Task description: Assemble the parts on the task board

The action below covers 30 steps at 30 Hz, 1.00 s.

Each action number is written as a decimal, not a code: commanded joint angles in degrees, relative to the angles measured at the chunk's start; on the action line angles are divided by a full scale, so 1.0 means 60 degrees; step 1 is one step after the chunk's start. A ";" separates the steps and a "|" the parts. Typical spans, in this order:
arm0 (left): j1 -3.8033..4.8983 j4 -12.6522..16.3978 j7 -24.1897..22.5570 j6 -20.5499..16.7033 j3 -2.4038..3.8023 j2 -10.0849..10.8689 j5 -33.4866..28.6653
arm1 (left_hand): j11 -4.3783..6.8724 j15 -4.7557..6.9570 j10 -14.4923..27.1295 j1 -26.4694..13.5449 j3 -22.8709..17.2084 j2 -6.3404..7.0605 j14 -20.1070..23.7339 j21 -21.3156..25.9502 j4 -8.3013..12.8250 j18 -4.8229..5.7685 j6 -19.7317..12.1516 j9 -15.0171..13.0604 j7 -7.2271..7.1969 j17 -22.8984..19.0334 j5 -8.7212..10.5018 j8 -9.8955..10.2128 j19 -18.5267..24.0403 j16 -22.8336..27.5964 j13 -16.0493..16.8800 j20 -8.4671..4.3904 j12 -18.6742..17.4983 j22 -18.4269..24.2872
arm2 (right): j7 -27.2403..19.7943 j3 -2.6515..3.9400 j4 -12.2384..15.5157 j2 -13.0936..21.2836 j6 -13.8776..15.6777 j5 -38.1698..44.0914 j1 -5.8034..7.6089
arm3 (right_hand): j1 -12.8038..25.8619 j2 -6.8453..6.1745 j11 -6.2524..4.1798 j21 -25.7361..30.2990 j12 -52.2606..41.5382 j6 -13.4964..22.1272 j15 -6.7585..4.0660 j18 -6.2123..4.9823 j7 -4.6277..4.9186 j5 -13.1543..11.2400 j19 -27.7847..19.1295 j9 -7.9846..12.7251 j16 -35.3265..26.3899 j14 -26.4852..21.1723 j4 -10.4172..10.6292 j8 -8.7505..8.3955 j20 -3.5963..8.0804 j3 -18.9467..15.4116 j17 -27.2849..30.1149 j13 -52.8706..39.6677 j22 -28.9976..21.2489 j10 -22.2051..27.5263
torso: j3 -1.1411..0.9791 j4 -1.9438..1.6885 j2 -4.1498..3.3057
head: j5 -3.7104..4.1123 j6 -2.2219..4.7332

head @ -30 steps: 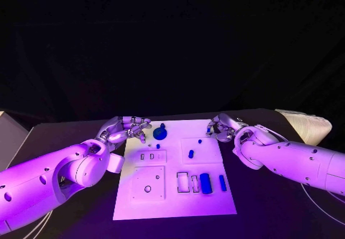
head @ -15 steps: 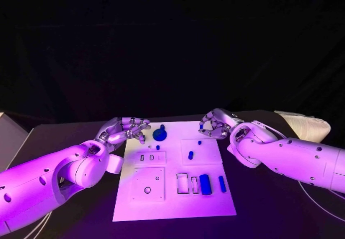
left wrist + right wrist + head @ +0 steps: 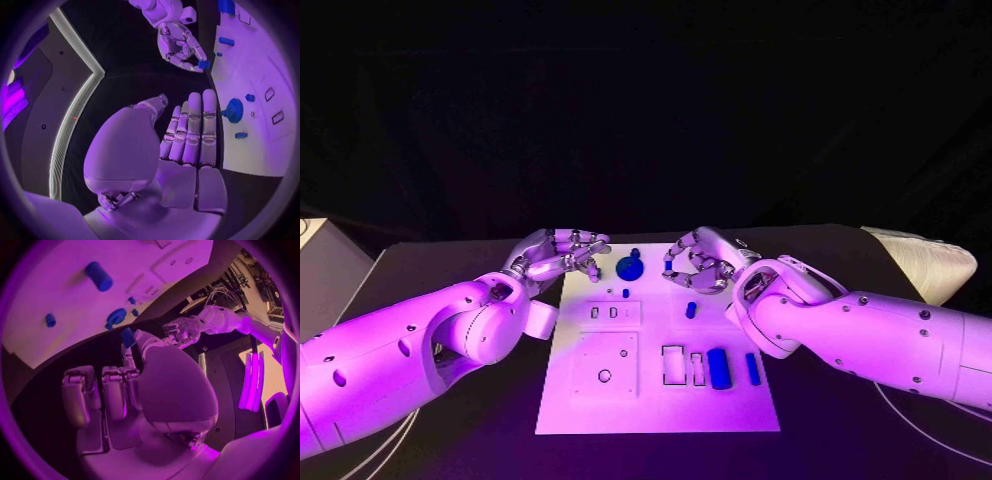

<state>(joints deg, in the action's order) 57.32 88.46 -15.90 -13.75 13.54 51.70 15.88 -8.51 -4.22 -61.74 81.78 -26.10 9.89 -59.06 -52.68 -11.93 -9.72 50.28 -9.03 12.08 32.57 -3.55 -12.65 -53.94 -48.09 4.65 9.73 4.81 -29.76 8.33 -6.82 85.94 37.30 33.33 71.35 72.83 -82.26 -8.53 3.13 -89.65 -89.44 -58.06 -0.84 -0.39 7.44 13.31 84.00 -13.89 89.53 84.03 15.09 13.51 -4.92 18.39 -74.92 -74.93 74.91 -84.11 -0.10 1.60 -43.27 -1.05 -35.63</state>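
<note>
A white task board [image 3: 661,400] lies in the middle of a black table [image 3: 444,400], with a robot arm reaching in from each side of it.

The right hand [image 3: 698,262] hangs over the far edge of the board, fingers curled inward. It pinches a small blue part [image 3: 204,64] between the thumb and a fingertip; the right wrist view shows that part [image 3: 127,337] at the tip of the thumb, lifted off the board.

The left hand [image 3: 560,255] sits just beside the board's far left corner. Its fingers lie straight and side by side in the left wrist view [image 3: 190,130], and it holds nothing.

On the board, a round blue knob-like part [image 3: 630,268] stands near the far edge, between the two hands. A tiny blue piece [image 3: 626,293] lies just on the near side of it. A short blue peg [image 3: 691,310] lies toward the board's middle. Nearer the robot, a thick blue cylinder [image 3: 718,368] and a thin blue bar [image 3: 751,369] lie side by side on the board's right half, next to two empty rectangular slots [image 3: 672,364].
</note>
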 commanded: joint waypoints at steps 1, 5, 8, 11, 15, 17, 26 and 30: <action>0.0001 -0.0057 -0.0082 0.0117 0.0002 -0.0054 -0.0031 | 0.0002 -0.0002 0.0064 -0.0086 -0.0062 -0.0031 0.0062 -0.0048 0.0016 -0.0137 -0.0059 -0.0012 0.0022 -0.0016 0.0039 0.0039 0.0064 -0.0038 -0.0015 -0.0023 -0.0031 -0.0013 | -0.0546 -0.0010 0.0013 -0.0291 0.0446 -0.0333 -0.0130 | 0.0040 -0.0059 -0.0050 -0.0058 0.0030 0.0013 -0.0076 0.0066 -0.0012 0.0068 0.1000 -0.0001 0.0025 0.0946 -0.0001 0.0042 0.0030 0.0077 -0.2299 -0.2357 0.2515 -0.0836 | 0.0020 -0.0018 0.0066 | -0.0088 -0.0066; 0.0001 -0.0108 -0.0082 0.0117 0.0000 -0.0078 -0.0043 | 0.0005 -0.0001 0.0056 -0.0083 -0.0069 -0.0035 0.0059 -0.0055 0.0023 -0.0138 -0.0050 -0.0015 0.0018 -0.0017 0.0040 0.0032 0.0067 -0.0043 -0.0012 -0.0021 -0.0022 -0.0015 | -0.0584 -0.0027 -0.0113 -0.0688 0.0479 -0.0343 -0.0301 | 0.0039 -0.0065 -0.0046 -0.0058 0.0033 0.0033 -0.0071 0.0066 -0.0004 0.0085 0.1000 0.0001 0.0023 0.0945 -0.0009 0.0039 0.0029 0.0088 -0.2294 -0.2353 0.2515 -0.0833 | 0.0029 -0.0031 0.0083 | -0.0147 -0.0120; 0.0001 -0.0125 -0.0080 0.0117 -0.0003 -0.0077 -0.0048 | 0.0005 -0.0001 0.0056 -0.0083 -0.0069 -0.0035 0.0059 -0.0055 0.0023 -0.0138 -0.0050 -0.0015 0.0018 -0.0017 0.0040 0.0032 0.0067 -0.0043 -0.0012 -0.0021 -0.0022 -0.0015 | -0.0544 -0.0039 -0.0263 -0.0950 0.0494 -0.0320 -0.0379 | 0.0038 -0.0066 -0.0043 -0.0058 0.0037 0.0043 -0.0068 0.0066 0.0001 0.0092 0.1000 0.0003 0.0022 0.0944 -0.0012 0.0037 0.0028 0.0094 -0.2289 -0.2349 0.2515 -0.0828 | 0.0041 -0.0047 0.0075 | -0.0157 -0.0123; 0.0002 -0.0141 -0.0078 0.0108 -0.0004 -0.0076 -0.0052 | 0.0005 -0.0001 0.0056 -0.0083 -0.0069 -0.0035 0.0059 -0.0055 0.0023 -0.0138 -0.0050 -0.0015 0.0018 -0.0017 0.0040 0.0032 0.0067 -0.0043 -0.0012 -0.0021 -0.0022 -0.0015 | -0.0474 -0.0050 -0.0471 -0.1205 0.0480 -0.0307 -0.0450 | 0.0038 -0.0078 -0.0040 -0.0058 0.0039 0.0054 -0.0064 0.0066 0.0006 0.0098 0.1000 0.0004 0.0022 0.0944 -0.0020 0.0036 0.0026 0.0098 -0.2288 -0.2346 0.2515 -0.0825 | 0.0055 -0.0038 0.0081 | -0.0161 -0.0119; 0.0003 -0.0165 -0.0089 0.0095 -0.0005 -0.0087 -0.0055 | 0.0005 -0.0001 0.0056 -0.0083 -0.0069 -0.0035 0.0059 -0.0055 0.0023 -0.0138 -0.0050 -0.0015 0.0018 -0.0017 0.0040 0.0032 0.0067 -0.0043 -0.0012 -0.0021 -0.0022 -0.0015 | -0.0383 -0.0069 -0.0744 -0.1468 0.0452 -0.0320 -0.0563 | 0.0040 -0.0093 -0.0035 -0.0058 0.0034 0.0062 -0.0059 0.0066 0.0011 0.0098 0.1000 0.0004 0.0023 0.0945 -0.0027 0.0037 0.0024 0.0101 -0.2292 -0.2353 0.2515 -0.0832 | 0.0056 -0.0035 0.0070 | -0.0210 -0.0134; 0.0003 -0.0188 -0.0091 0.0091 -0.0006 -0.0104 -0.0056 | 0.0005 -0.0001 0.0056 -0.0083 -0.0069 -0.0035 0.0059 -0.0055 0.0023 -0.0138 -0.0050 -0.0015 0.0018 -0.0017 0.0040 0.0032 0.0067 -0.0043 -0.0012 -0.0021 -0.0022 -0.0015 | -0.0349 -0.0079 -0.0866 -0.1574 0.0446 -0.0331 -0.0637 | 0.0040 -0.0093 -0.0035 -0.0058 0.0034 0.0062 -0.0059 0.0066 0.0011 0.0098 0.1000 0.0004 0.0023 0.0945 -0.0027 0.0037 0.0024 0.0101 -0.2292 -0.2353 0.2515 -0.0832 | 0.0050 -0.0022 0.0053 | -0.0236 -0.0144; 0.0003 -0.0240 -0.0102 0.0073 -0.0010 -0.0151 -0.0071 | 0.0005 -0.0001 0.0056 -0.0083 -0.0069 -0.0035 0.0059 -0.0055 0.0023 -0.0138 -0.0050 -0.0015 0.0018 -0.0017 0.0040 0.0032 0.0067 -0.0043 -0.0012 -0.0021 -0.0022 -0.0015 | -0.0201 -0.0122 -0.1271 -0.1907 0.0460 -0.0157 -0.0932 | 0.0036 -0.0097 -0.0034 -0.0058 0.0035 0.0064 -0.0056 0.0066 0.0013 0.0102 0.1000 0.0003 0.0024 0.0946 -0.0034 0.0040 0.0022 0.0106 -0.2300 -0.2351 0.2515 -0.0830 | 0.0071 -0.0046 0.0034 | -0.0291 -0.0238; 0.0003 -0.0224 -0.0107 0.0061 -0.0011 -0.0132 -0.0072 | 0.0005 -0.0001 0.0056 -0.0083 -0.0069 -0.0035 0.0059 -0.0055 0.0023 -0.0138 -0.0050 -0.0015 0.0018 -0.0017 0.0040 0.0032 0.0067 -0.0043 -0.0012 -0.0021 -0.0022 -0.0015 | -0.0155 -0.0138 -0.1407 -0.1996 0.0517 0.0060 -0.1030 | 0.0032 -0.0099 -0.0032 -0.0058 0.0035 0.0066 -0.0053 0.0066 0.0014 0.0106 0.1000 0.0003 0.0022 0.0945 -0.0041 0.0042 0.0020 0.0113 -0.2291 -0.2351 0.2515 -0.0830 | 0.0067 -0.0053 0.0025 | -0.0333 -0.0287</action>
<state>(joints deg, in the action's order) 57.32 86.95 -15.93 -13.79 13.45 50.95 15.76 -8.50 -4.22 -61.74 81.78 -26.25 9.89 -59.06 -52.68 -11.78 -9.72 50.28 -9.03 12.08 32.52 -3.55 -12.65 -53.94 -48.09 4.65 9.73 4.81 -29.80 7.01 -7.63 77.66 25.49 35.92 69.85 66.78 -82.03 -8.76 3.13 -89.65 -89.43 -57.90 -0.83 -0.39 7.59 13.65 83.99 -13.84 89.53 84.03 14.78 13.37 -4.93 18.69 -74.91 -74.91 74.94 -84.11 0.30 1.36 -43.05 -2.89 -37.14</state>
